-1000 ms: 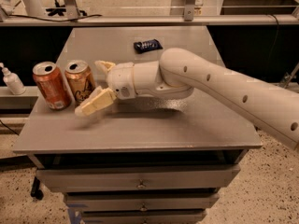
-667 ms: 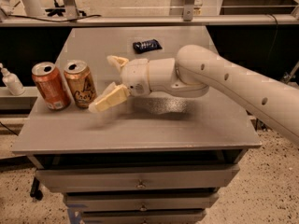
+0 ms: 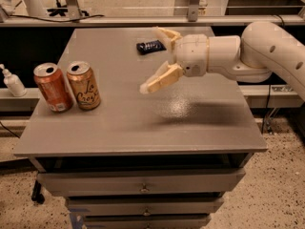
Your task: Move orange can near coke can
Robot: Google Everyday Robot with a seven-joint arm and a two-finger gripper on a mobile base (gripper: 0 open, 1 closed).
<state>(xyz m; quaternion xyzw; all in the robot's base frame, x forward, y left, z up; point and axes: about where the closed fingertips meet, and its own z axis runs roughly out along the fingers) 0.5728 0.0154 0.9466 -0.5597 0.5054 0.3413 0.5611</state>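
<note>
While the grey table [image 3: 190, 123] carries everything, the white arm [image 3: 267, 46] reaches in from the right and holds the gripper [image 3: 151, 58] above its middle, jaws spread wide and empty, well apart from both cans. The orange can [image 3: 84, 85] stands upright near the left edge, just beside the coke can [image 3: 52, 88] on its left. The placing looks done, so any retreat should go up and right, clear of the small dark packet [image 3: 150, 46] at the far side

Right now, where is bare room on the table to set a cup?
Bare: the front strip and right half of the table. Crowded: left edge, orange can beside coke can; back middle, where the open end effector hovers by a dark packet.
</note>
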